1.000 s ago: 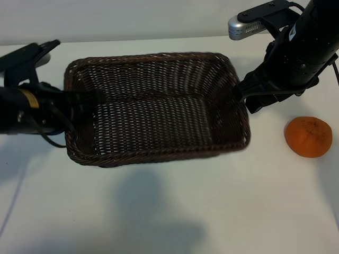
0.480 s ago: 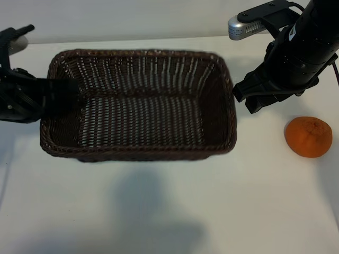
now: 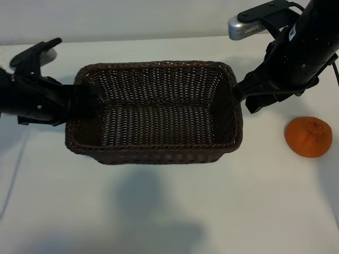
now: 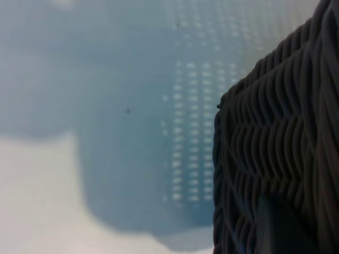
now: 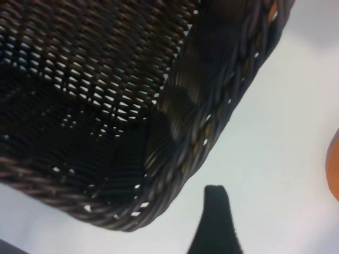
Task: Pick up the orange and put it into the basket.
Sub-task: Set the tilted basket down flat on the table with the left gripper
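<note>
The dark brown woven basket [image 3: 153, 65] hangs a little above the white table, with its shadow below it. My left gripper [image 3: 83, 100] is shut on the basket's left wall; in the left wrist view that wicker wall [image 4: 275, 143] fills one side. My right gripper [image 3: 247, 98] stands open just outside the basket's right rim. One of its fingers [image 5: 214, 217] shows beside the basket's corner [image 5: 212, 106], not touching it. The orange [image 3: 308, 136] lies on the table to the right of the basket, below the right arm, and it peeks in at the edge of the right wrist view [image 5: 335, 169].
White table [image 3: 169, 211] all around, with bare room in front of the basket and around the orange. The right arm's silver wrist camera [image 3: 243, 26] sticks out above the basket's far right corner.
The basket, carried by my left gripper, swung to the left and has come back right, ending with its right rim beside the right gripper. Right arm and orange have not moved.
</note>
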Robot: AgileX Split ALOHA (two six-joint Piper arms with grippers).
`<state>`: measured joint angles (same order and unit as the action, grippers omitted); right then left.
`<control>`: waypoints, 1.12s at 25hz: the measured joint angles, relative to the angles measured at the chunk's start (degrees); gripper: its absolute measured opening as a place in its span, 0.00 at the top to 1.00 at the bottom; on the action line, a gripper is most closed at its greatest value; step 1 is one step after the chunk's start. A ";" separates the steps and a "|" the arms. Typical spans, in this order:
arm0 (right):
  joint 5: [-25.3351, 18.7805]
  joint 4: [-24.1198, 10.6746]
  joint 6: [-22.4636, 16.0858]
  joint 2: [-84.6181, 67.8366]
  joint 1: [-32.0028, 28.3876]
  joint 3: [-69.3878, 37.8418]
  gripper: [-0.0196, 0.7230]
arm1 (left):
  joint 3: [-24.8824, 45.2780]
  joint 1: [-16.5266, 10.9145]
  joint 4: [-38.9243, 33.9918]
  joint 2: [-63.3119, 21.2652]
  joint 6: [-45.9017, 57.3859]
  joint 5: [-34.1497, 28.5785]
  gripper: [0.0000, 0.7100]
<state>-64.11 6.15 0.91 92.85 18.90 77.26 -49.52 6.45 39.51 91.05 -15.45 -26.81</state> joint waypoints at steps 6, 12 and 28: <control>0.00 -0.05 0.00 0.00 0.00 0.00 0.27 | -5.90 0.00 0.95 3.66 -1.03 -0.84 0.79; 0.12 -0.21 0.00 0.00 0.00 0.00 0.27 | -9.97 0.00 1.57 6.51 -1.10 -1.41 0.79; 1.10 -0.28 0.00 0.00 0.00 0.00 0.27 | -10.32 1.44 1.66 11.09 -1.12 1.77 0.79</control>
<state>-63.01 5.88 0.91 92.85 18.90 77.26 -59.84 7.89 41.17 102.15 -16.57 -25.04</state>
